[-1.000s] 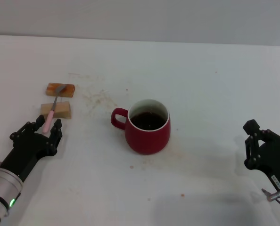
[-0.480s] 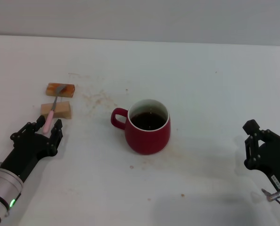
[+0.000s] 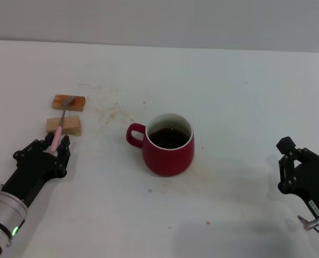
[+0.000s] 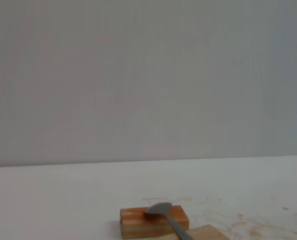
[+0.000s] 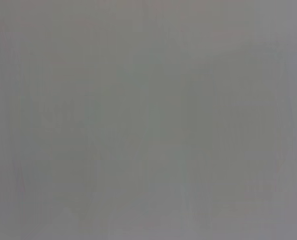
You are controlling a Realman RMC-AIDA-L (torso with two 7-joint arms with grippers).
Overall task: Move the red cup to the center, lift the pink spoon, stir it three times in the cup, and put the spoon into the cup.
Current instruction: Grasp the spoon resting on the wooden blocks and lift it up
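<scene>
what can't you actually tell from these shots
- Head view: the pink spoon's handle end shows between the left gripper's fingers, but any clamp on it is unclear.
- Head view: the right gripper is cut off by the frame edge.
- Left wrist view: the spoon and tan block are cut off by the edge.
- Right wrist view: featureless grey.

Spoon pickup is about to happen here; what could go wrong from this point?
1. The left gripper sits at the very end of the pink spoon, whose bowl rests on the orange block. A grasp that far out may let it tilt or slip.
2. Lifting could drag the tan block under the handle.
3. The red cup holds dark liquid near its rim, so stirring may splash.
</scene>
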